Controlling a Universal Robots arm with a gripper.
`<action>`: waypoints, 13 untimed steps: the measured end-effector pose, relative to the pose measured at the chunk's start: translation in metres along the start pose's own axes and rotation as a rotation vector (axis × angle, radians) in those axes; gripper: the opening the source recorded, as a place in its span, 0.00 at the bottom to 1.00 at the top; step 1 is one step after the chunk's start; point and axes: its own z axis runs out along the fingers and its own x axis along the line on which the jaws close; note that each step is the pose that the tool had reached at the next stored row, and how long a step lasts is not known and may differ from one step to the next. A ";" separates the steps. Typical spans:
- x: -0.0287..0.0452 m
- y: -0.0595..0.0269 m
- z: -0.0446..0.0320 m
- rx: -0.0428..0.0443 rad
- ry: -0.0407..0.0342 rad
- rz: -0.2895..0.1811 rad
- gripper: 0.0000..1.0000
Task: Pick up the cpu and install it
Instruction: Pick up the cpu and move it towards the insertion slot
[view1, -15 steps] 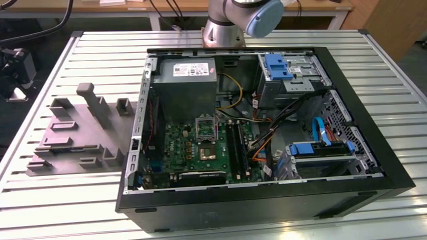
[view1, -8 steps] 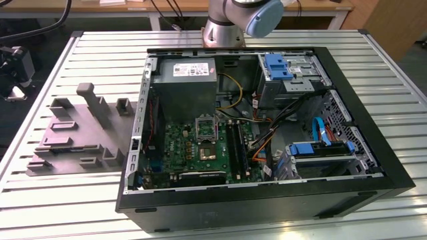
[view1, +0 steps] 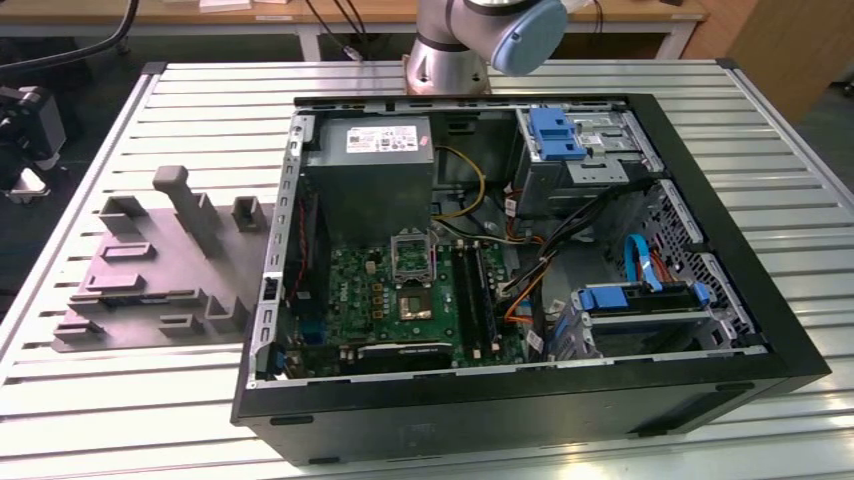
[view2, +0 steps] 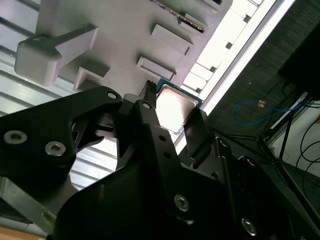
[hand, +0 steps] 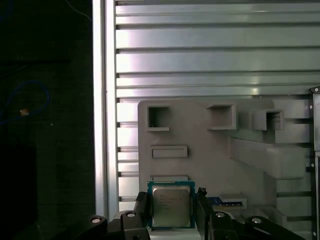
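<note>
Gripper (hand: 172, 198) was clamped on the cpu (hand: 171, 207) by its edges, lifted above the grey tray (hand: 210, 155) on the slatted table (hand: 215, 65). Pick looked done. Install still left: socket (view1: 412, 252) in the case (view1: 534, 420) looked unfilled.

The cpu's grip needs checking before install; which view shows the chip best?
The first wrist view: the cpu faces the camera squarely, its edges clear between the fingers. The second wrist view shows it slanted, glare-washed and partly behind a finger. The exterior view covers the tray and case.
</note>
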 end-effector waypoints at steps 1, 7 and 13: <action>0.0000 0.0000 -0.0008 0.0000 0.0000 0.000 0.47; 0.0000 0.0001 -0.0059 0.0000 0.0000 0.000 0.47; -0.0001 0.0003 -0.0118 0.0000 0.0000 0.000 0.47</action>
